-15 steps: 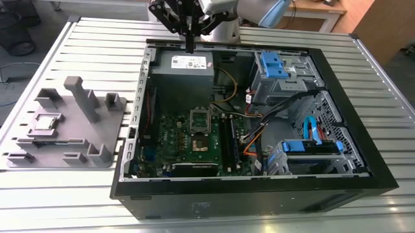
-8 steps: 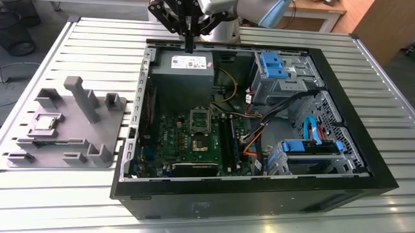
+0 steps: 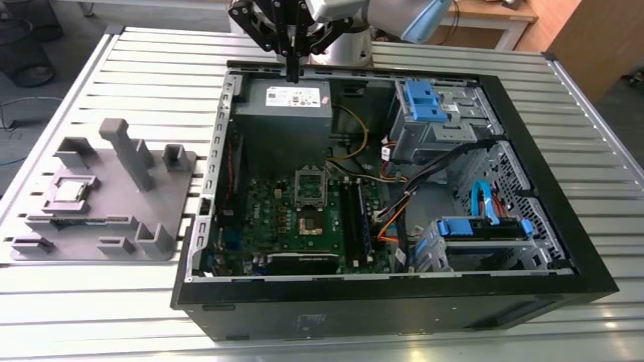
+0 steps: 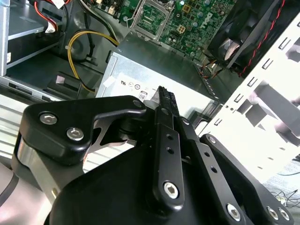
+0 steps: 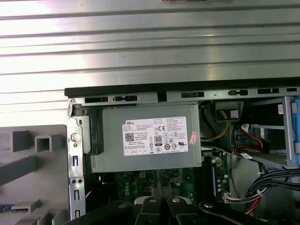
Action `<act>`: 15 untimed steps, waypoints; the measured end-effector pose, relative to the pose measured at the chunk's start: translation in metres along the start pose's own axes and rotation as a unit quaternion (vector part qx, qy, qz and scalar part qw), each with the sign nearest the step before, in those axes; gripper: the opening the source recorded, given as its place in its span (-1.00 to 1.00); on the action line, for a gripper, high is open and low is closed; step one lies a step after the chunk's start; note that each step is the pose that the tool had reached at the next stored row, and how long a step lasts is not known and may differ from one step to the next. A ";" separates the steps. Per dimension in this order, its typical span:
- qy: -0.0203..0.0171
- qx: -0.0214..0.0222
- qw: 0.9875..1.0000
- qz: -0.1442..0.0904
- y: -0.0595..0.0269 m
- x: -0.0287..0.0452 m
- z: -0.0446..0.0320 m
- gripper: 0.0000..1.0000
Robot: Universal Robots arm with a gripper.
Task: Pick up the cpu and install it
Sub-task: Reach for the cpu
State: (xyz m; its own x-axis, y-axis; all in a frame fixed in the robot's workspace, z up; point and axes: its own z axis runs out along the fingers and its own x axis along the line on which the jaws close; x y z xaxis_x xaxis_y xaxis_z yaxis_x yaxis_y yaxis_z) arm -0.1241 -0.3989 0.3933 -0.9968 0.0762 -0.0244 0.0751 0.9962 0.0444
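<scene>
The cpu (image 3: 69,190), a small square chip with a shiny silver top, lies flat on the grey fixture (image 3: 101,226) at the exterior view's left, outside the computer case. My gripper (image 3: 292,74) hangs over the far end of the open case, above the grey power supply (image 3: 289,96), far from the cpu. Its black fingers (image 4: 164,101) are pressed together with nothing between them, so it is shut. The open silver-framed socket (image 3: 310,197) sits in the middle of the green motherboard (image 3: 271,215); the second wrist view shows the socket (image 4: 152,16) beyond the power supply (image 4: 154,70).
The black case wall (image 3: 403,298) rings the motherboard. Blue drive bays (image 3: 427,102) and cable bundles (image 3: 443,170) fill the case's right side. Tall grey posts (image 3: 131,151) stand on the fixture near the cpu. The slatted metal table (image 5: 140,47) lies all around.
</scene>
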 end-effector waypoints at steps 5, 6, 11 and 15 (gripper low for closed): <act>0.000 0.000 1.000 0.000 -0.0002 0.0017 -0.0001 -0.79; 0.000 0.000 1.000 0.000 -0.0003 0.0030 -0.0001 -0.79; 0.000 0.000 1.000 0.000 -0.0009 0.0115 -0.0003 -0.79; -0.001 0.000 1.000 0.000 -0.0016 0.0206 -0.0006 -0.79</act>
State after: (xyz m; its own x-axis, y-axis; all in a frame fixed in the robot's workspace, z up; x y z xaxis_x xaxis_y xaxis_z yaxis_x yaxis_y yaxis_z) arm -0.1448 -0.3989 0.3934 -0.9967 0.0761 -0.0264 0.0749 0.9962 0.0444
